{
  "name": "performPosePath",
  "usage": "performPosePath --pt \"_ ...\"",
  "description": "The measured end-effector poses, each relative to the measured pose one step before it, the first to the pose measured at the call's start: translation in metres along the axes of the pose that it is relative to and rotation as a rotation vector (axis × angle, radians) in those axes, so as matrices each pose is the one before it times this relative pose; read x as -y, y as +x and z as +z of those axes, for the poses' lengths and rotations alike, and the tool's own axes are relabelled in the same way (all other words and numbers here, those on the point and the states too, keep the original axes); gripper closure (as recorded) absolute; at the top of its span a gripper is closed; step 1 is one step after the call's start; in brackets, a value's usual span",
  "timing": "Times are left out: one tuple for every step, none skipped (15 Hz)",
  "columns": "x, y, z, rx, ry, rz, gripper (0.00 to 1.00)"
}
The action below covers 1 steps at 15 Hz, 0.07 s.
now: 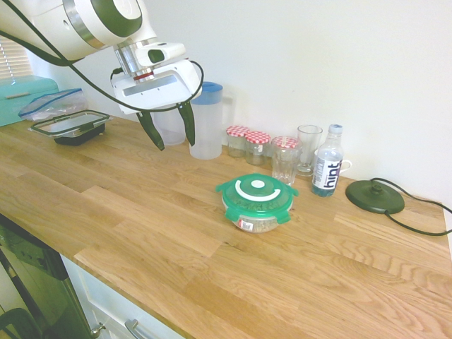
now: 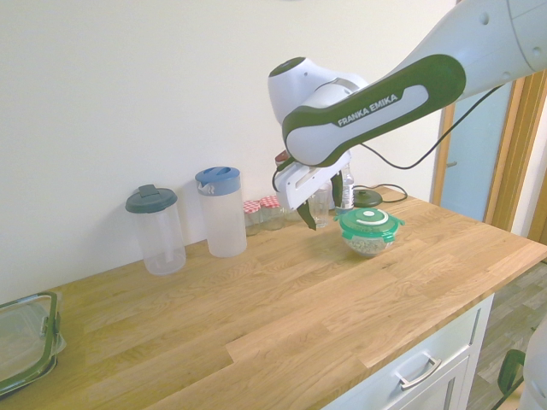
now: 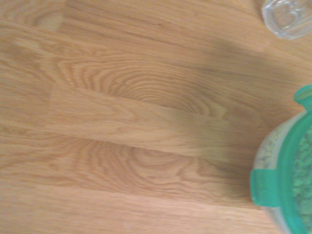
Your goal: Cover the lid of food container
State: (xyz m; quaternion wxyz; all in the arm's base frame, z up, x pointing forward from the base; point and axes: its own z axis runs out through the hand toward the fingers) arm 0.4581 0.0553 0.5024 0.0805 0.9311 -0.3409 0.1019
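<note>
While end effector point(image 1: 171, 138) hangs open, lid point(image 1: 257, 190) seemingly covers food container point(image 1: 256, 222).

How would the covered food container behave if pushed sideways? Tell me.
The food container would probably slide, not tip: it sits low and wide on smooth wood. Likely light, holding only cereal. The green lid lies on top; whether its tabs are latched isn't visible.

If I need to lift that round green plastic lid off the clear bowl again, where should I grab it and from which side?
Come straight down from above and pinch across the round green plastic lid rim between two snap tabs. It lies flat on the small clear cereal bowl, so only its edge offers a hold. The open hand is apart from it, raised.
</note>
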Motion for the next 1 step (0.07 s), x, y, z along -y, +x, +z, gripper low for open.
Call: performPosePath --pt "-0.00481 -0.00149 -0.00006 0.04171 0.05556 0.00531 0.00"
